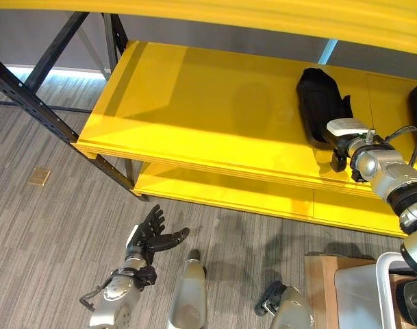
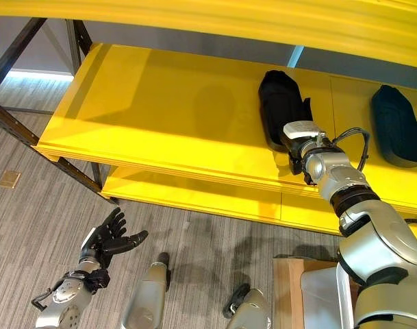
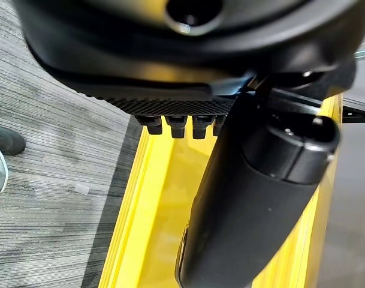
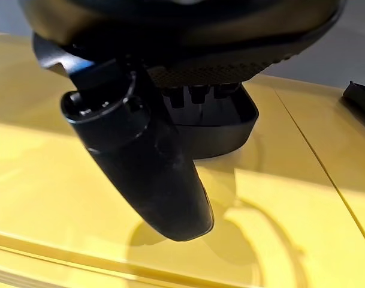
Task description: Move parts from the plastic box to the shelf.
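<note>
Your right hand [image 2: 298, 140] is at the yellow shelf [image 1: 194, 103], reaching over its front edge to a black part [image 2: 280, 106] that lies flat on the shelf board. This reads as the placing step: the part is down on the shelf, and the hand is right at its near end. In the right wrist view the thumb juts out clear of the part and the fingers point toward it, spread open and no longer holding it.

If the part is settled, your next move calls for a straight pull back toward you, lifting clear of the shelf's front lip, then a turn down to the plastic box [image 1: 362, 288] at lower right for another piece.

A second black part [image 2: 398, 127] lies further right on the same shelf, well apart. Your left hand [image 1: 150, 236] hangs low over the carpet floor [image 1: 44, 233], fingers spread, holding nothing. The upper shelf beam [image 1: 263, 14] overhangs the work, so keep the arm low.
</note>
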